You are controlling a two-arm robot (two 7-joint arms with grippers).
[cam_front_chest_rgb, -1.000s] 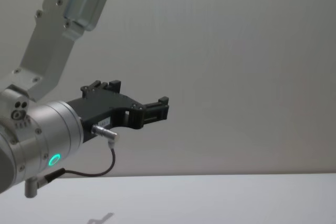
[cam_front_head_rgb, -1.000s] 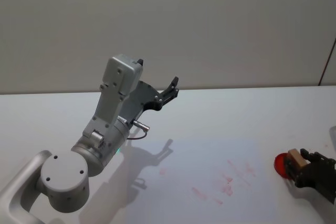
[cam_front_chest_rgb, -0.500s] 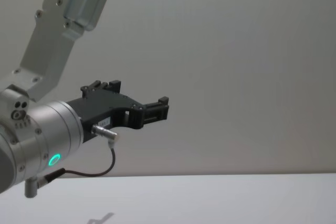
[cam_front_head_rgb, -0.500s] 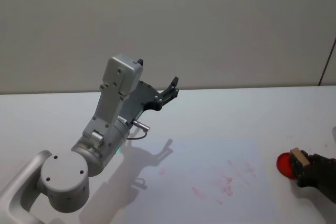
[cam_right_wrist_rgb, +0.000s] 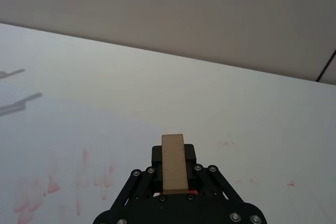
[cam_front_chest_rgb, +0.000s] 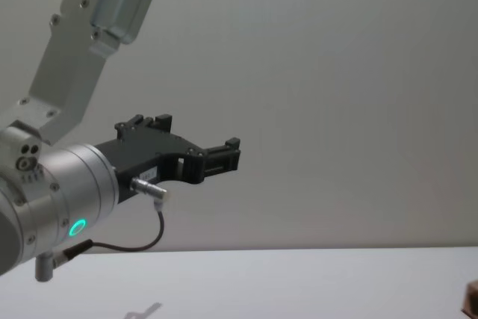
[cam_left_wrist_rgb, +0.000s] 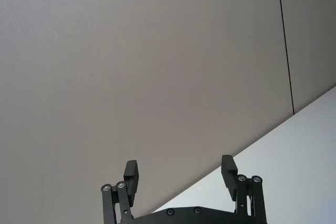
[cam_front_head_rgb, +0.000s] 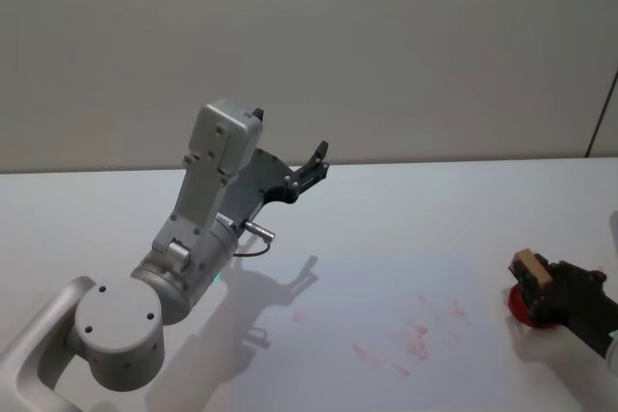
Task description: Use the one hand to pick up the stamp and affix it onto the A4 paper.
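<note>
Head view: right claw (cam_front_head_rgb: 537, 287) grips stamp (cam_front_head_rgb: 528, 264), base hidden

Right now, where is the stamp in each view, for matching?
Head view: stamp at the right edge, clamped in the right gripper.
Right wrist view: stamp bottom centre, upright in that gripper.
Chest view: probably the tan sliver at the bottom-right corner.
Left wrist view: wall past the left gripper.
Shared landmark: red marks on the paper.

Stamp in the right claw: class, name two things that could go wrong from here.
The stamp juts out of the right claw, so pressing down might tilt or slip it. The paper already bears red smears; a fresh print might overlap them and read poorly.
</note>
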